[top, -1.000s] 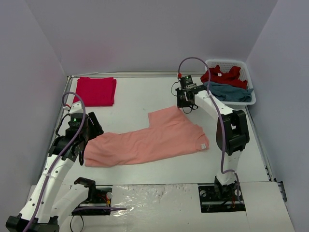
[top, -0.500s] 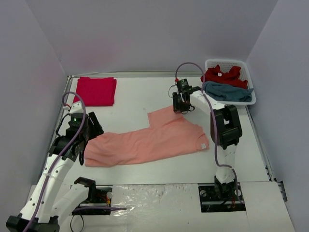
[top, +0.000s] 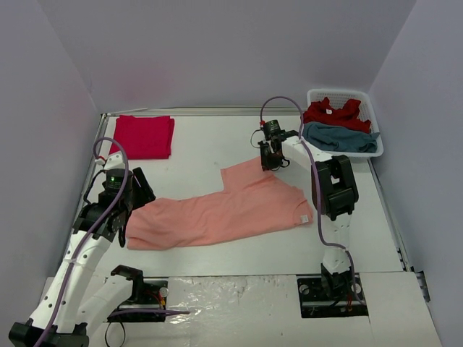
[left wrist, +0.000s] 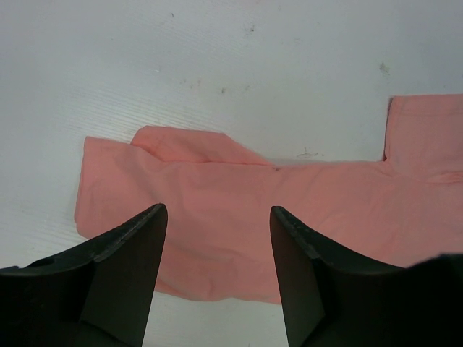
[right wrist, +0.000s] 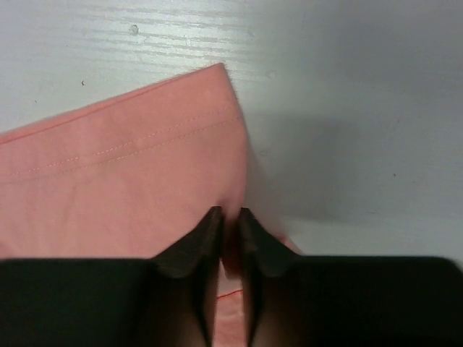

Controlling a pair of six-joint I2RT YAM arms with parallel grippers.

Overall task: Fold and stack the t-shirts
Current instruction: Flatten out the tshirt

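– Pale walls round a white table [top: 202,144]. Where is the salmon tee [top: 217,213]?
– Flat across the middle of the table, long side running left to right. One sleeve sticks out towards the far wall, and a small white tag shows at the near right corner.
– And the right gripper [top: 269,160]?
– At the far tip of that sleeve. In the wrist view its jaws are pressed almost together, with a fold of salmon cloth clamped between them at the side edge, a little below the stitched hem.
– What about the left gripper [left wrist: 216,210]?
– It hangs over the tee's left end with the jaws well apart and nothing between them. Below it a corner of the cloth lies folded over. The tips do not touch the fabric.
– Any other shirts?
– A red tee [top: 143,135] lies folded square in the far left corner of the table, well apart from the salmon one. A white basket [top: 340,91] sits at the far right. Inside it, a second red tee [top: 333,112] is crumpled at the back. A teal tee [top: 343,137] is heaped in front and drapes over the left rim.
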